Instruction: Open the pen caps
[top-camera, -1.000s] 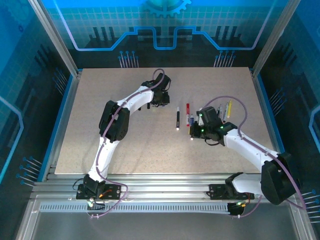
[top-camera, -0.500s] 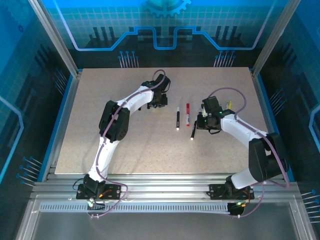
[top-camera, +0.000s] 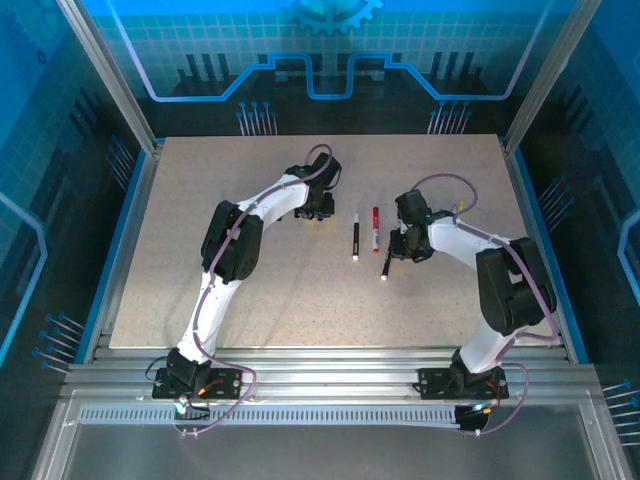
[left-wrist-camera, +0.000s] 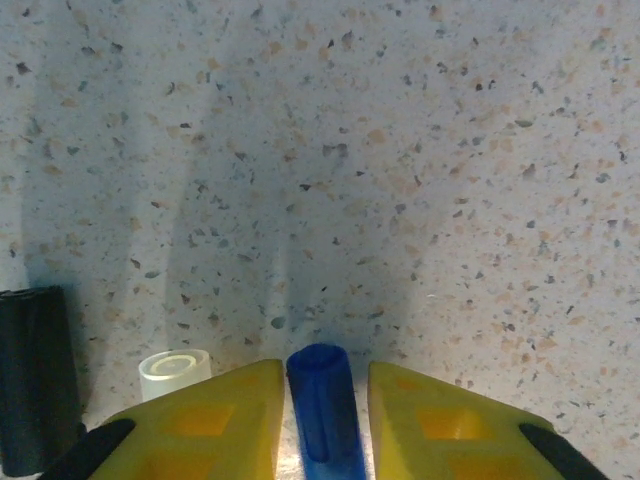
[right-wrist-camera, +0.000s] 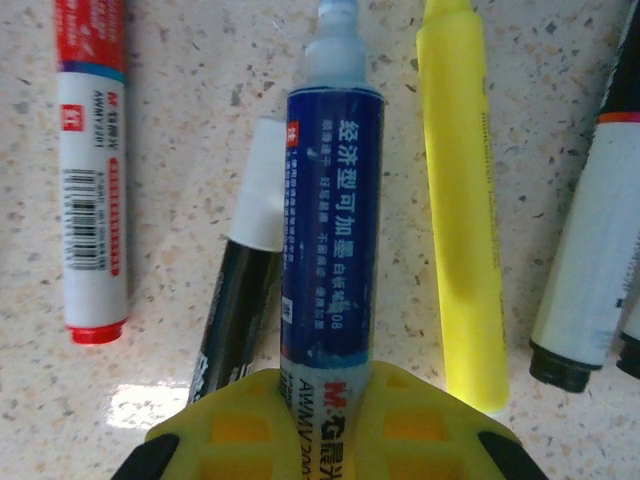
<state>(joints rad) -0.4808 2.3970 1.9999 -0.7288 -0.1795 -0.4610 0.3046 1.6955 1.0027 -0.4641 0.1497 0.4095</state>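
1. Two yellow fingers (left-wrist-camera: 200, 430) of the left gripper (left-wrist-camera: 325, 378) are seen flanking a blue cap (left-wrist-camera: 322, 400). The cap lies on the speckled table (left-wrist-camera: 400, 150) with its rounded end toward 12 o'clock. Small gaps are seen at its sides, so it is not pinched but merely flanked.
2. A white cap (left-wrist-camera: 175, 368) is set just beside the left finger, at 9 o'clock of the blue cap, with its open ring facing up. A black cap (left-wrist-camera: 35, 375) is found farther out toward 9 o'clock, at the frame's edge.
3. From above, this gripper is placed at about 11 o'clock of the table's middle.
4. The right gripper (right-wrist-camera: 325, 385) is closed on a blue marker (right-wrist-camera: 328, 220). The barrel is pointed toward 12 o'clock and its pale tip is bared at the far end.
5. A black-and-white marker (right-wrist-camera: 245, 300) is laid against the blue marker at 9 o'clock. A red marker (right-wrist-camera: 92, 170) is seen apart at 10 o'clock and a yellow highlighter (right-wrist-camera: 460, 200) just beside at 2 o'clock. A white marker (right-wrist-camera: 585, 260) is cut by the frame at 3 o'clock.
6. From above, this gripper is placed at 3 o'clock of the table's middle. A black pen (top-camera: 355, 238) is laid between the two grippers, parallel to the red marker.
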